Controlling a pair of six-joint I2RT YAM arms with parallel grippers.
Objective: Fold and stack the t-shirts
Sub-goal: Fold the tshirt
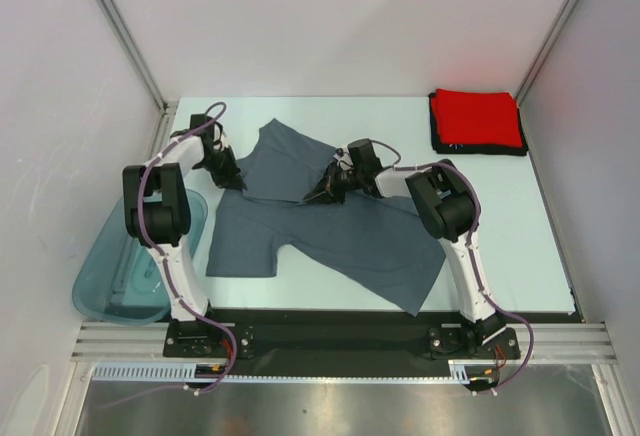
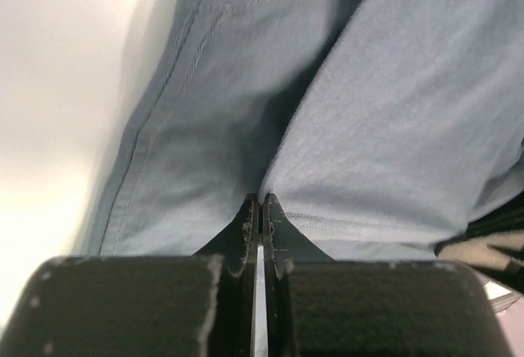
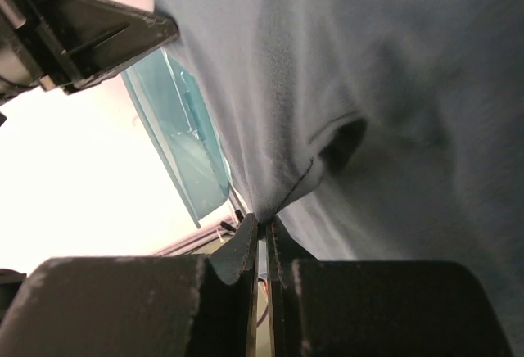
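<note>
The slate blue-grey t-shirt lies spread and rumpled across the middle of the table. My left gripper is shut on its left edge; the left wrist view shows the cloth pinched at the fingertips. My right gripper is shut on a fold near the shirt's upper middle; the right wrist view shows the cloth caught between the fingertips. The red t-shirt lies folded on top of the black t-shirt at the far right corner.
A translucent teal tub stands at the left, beside the left arm's base; it also shows in the right wrist view. White walls close in the table on three sides.
</note>
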